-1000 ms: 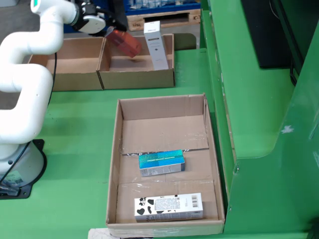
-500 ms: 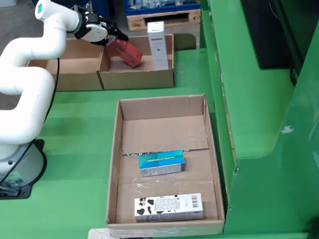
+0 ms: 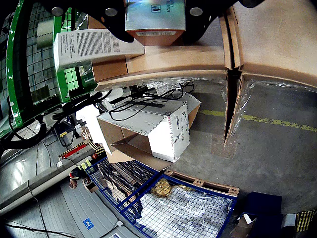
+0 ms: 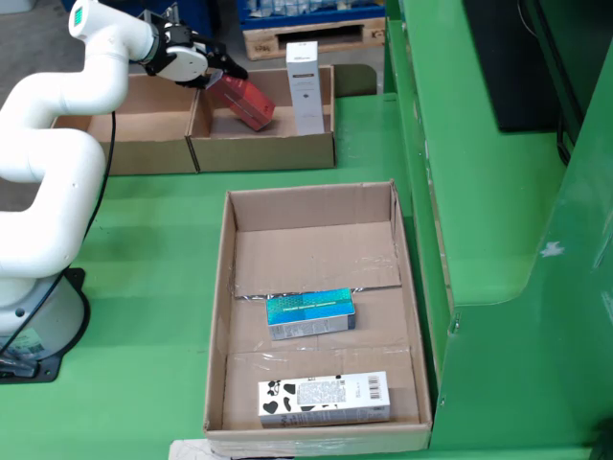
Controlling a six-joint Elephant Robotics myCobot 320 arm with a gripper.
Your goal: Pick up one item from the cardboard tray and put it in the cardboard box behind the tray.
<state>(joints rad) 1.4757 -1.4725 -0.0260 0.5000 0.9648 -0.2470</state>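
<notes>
- The cardboard tray (image 4: 316,216), matte and creased, lies well in front of the gripper, two cartons still flat inside it.
- The cardboard box (image 4: 263,144) sits directly beneath the gripper, open-topped to receive.
- A tall white carton (image 4: 305,86) stands upright inside it.
- The gripper (image 4: 218,79) pinches the glossy red carton (image 4: 244,103), tilted downward, presumably ready for release.

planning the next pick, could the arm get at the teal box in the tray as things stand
Probably not yet: the claw is shut on a red box over the back carton. The teal box itself lies uncovered in the open tray, nothing on it.
</notes>
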